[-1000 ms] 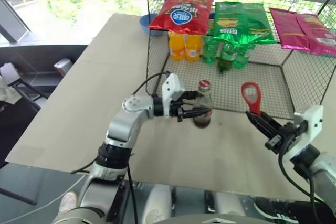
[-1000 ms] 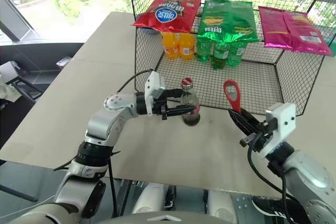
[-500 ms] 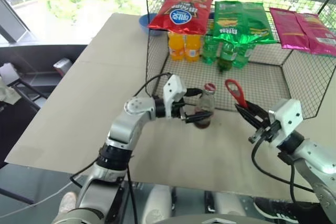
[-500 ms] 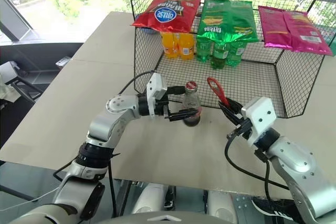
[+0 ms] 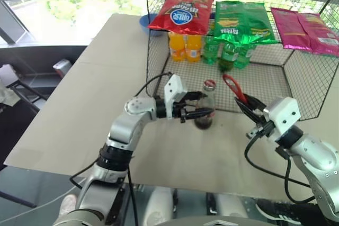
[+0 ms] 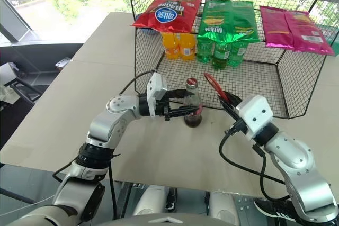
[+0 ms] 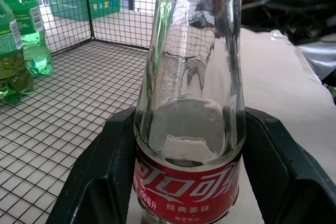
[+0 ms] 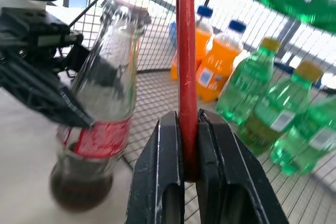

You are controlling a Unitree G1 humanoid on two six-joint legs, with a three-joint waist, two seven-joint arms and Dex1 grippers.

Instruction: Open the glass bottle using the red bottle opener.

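— where's the glass bottle standing right now?

— on the table, just at the open front edge of the wire cage. it stands upright, long axis vertical, red cap at the top and the dark liquid low in the base.

— and the left gripper?

— reaching in level from the left, its two black fingers part open and clamped either side of the bottle at the red label. from the left wrist view you see the fingers hugging both sides of the glass.

— the red bottle opener?

— pinched in the right gripper, fingers closed tight on its handle end. the opener's long axis tilts up and to the left, loop head uppermost, pointing toward the bottle's neck. its head sits just beside the cap, to the right, a small gap between them as far as i can tell.

— what's behind them?

— orange soda bottles and green bottles at the back of the cage, with a red chip bag, a green chip bag and a pink bag lying on top of it.
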